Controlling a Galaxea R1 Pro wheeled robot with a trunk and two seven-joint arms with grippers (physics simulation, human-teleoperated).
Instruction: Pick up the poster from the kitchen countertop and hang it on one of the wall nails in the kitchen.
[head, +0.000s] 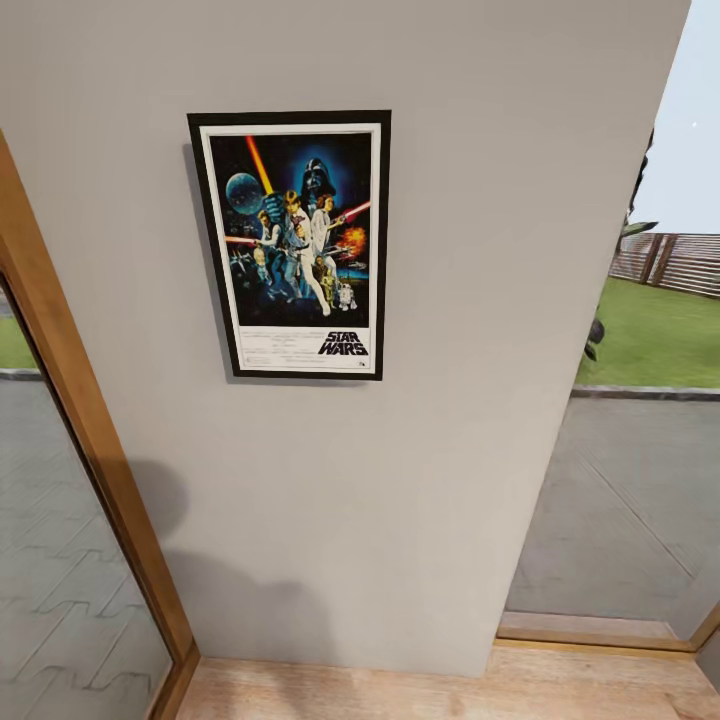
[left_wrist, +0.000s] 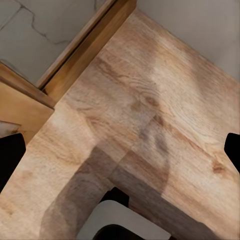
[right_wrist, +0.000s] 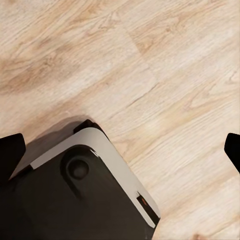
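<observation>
Black fingertips (right_wrist: 11, 152) of the right gripper (right_wrist: 120, 150) sat at opposite edges of the right wrist view, spread wide with nothing between them. Below them lay pale wooden floor (right_wrist: 165, 75) and a corner of the robot's base (right_wrist: 85, 185), dark on top with a light rim. The left gripper (left_wrist: 120, 150) stood likewise, its fingertips (left_wrist: 10, 155) far apart and empty, over floor (left_wrist: 150, 100) crossed by a shadow; a wooden door frame (left_wrist: 85, 47) ran along the floor's edge, with grey paving beyond it.

From the head view, the floor (head: 450, 685) met a grey wall (head: 480, 250) ahead. A wooden frame (head: 90, 440) bordered the wall on the left, with glass and paving outside. To the right another glass opening (head: 630, 480) showed paving, grass and a fence farther off.

The poster (head: 292, 245) hung flat and upright on the wall, high and left of centre, well apart from both grippers.
</observation>
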